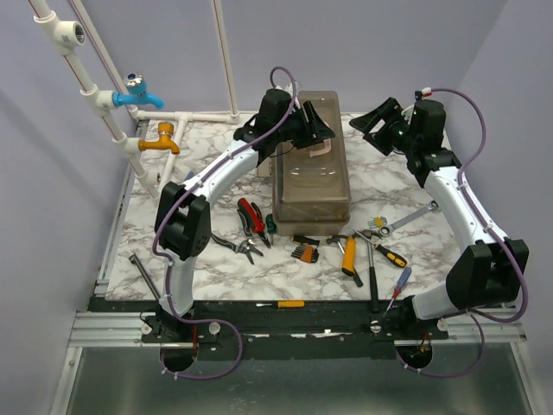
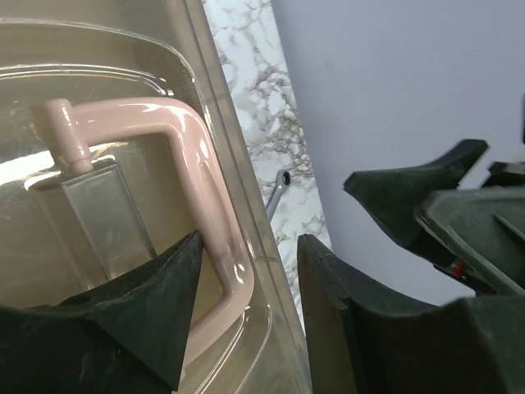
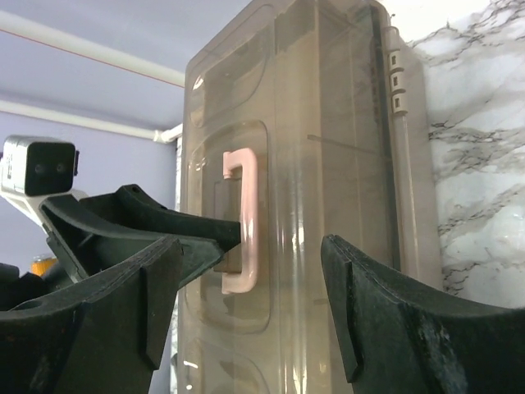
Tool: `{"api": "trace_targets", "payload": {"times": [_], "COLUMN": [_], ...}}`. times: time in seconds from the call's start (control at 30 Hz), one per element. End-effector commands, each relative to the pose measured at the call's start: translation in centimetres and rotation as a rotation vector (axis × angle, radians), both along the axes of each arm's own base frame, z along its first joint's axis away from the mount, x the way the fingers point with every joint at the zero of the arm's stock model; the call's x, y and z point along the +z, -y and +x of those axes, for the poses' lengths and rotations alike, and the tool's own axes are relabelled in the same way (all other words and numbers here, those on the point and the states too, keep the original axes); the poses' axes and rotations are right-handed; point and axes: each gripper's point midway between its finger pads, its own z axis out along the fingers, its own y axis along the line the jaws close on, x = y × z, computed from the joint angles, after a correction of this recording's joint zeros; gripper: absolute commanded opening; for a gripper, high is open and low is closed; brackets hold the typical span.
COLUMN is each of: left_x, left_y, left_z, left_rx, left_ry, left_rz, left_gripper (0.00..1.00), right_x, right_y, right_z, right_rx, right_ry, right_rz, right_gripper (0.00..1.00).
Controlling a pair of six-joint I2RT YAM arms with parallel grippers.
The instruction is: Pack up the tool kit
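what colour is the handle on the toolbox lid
The handle is pale pink, clearest in the left wrist view.

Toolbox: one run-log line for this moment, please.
toolbox lid shut | left gripper open at pink handle | right gripper open, empty, clear of toolbox | hand tools loose on table

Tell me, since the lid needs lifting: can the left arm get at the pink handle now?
Probably yes: the left gripper hangs open right over the pink handle on the toolbox lid, with nothing in between.
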Motion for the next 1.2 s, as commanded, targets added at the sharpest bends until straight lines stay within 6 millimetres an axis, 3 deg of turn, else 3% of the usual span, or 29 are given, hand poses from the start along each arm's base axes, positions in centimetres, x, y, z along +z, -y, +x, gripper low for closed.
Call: {"api": "trace_targets", "payload": {"times": [0.0, 0.13, 0.37, 0.47, 0.63, 0.77, 1.17], "left_x": [0.8, 1.3, 2.3, 2.3, 2.4, 2.6, 2.7], "left_y": [1.4, 1.6, 1.4, 1.4, 1.4, 1.4, 1.1], "left_z": [-2.3, -2.5, -2.3, -2.3, -2.4, -2.4, -2.2], "left_rx": [-0.124, -0.151, -0.152, -0.157, -0.164, -0.169, -0.170], "left_ry": [-0.018, -0.009, 0.030, 0.031, 0.034, 0.039, 0.041], "left_rz": [-0.132, -0.161, -0.178, -0.179, -0.184, -0.186, -0.186], "left_gripper": [0.52, 0.51, 0.46, 0.45, 0.44, 0.43, 0.40], "right_x": [-1.3, -2.4, -3.6, -3.4, -1.8, -0.7, -3.9], "right_y": [-1.8, -3.7, -4.5, -4.7, -3.2, -3.5, -5.8], "right_z": [0.1, 0.5, 1.3, 1.6, 2.6, 2.9, 3.0], "right_rx": [0.123, 0.243, 0.296, 0.310, 0.222, 0.249, 0.348], "right_ry": [-0.036, -0.073, -0.102, -0.095, -0.061, -0.048, -0.126], "right_rz": [0.104, 0.154, 0.175, 0.181, 0.081, 0.073, 0.140], "right_gripper": [0.75, 0.69, 0.63, 0.59, 0.59, 0.59, 0.55]}}
